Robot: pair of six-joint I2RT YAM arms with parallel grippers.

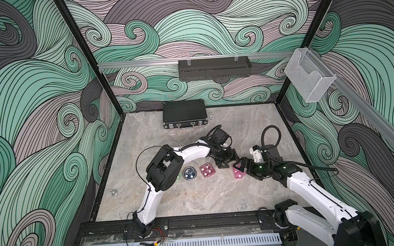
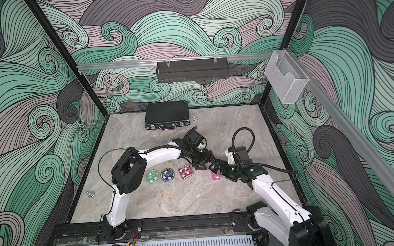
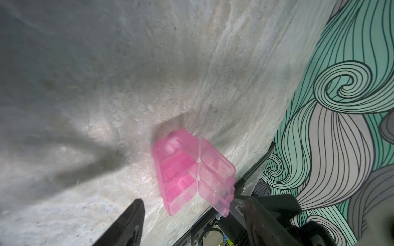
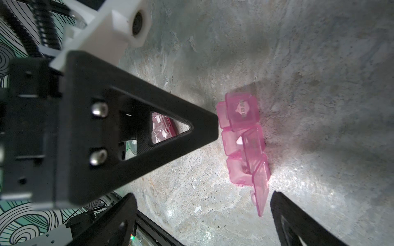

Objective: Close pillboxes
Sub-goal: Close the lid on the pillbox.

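Note:
The light pink rectangular pillbox [image 1: 238,173] [image 2: 216,176] lies right of centre. One of its lids is down and two lids [image 4: 253,149] stand up, with a white pill [image 4: 239,140] showing inside. My left gripper [image 1: 227,161] [image 3: 191,221] hovers open just behind the box, and one fingertip [image 4: 213,127] is at the box's side. My right gripper [image 1: 240,165] [image 4: 204,223] is open, straddling the raised end lid without holding it. To the left sit the dark pink square pillbox [image 1: 207,170], the dark blue round one [image 1: 189,173] and the green round one [image 2: 151,176].
A black briefcase [image 1: 183,115] lies at the back of the table with a small washer [image 1: 212,117] beside it. A small metal knob [image 1: 113,193] stands near the left edge. My left arm's elbow [image 1: 164,168] hangs over the green pillbox.

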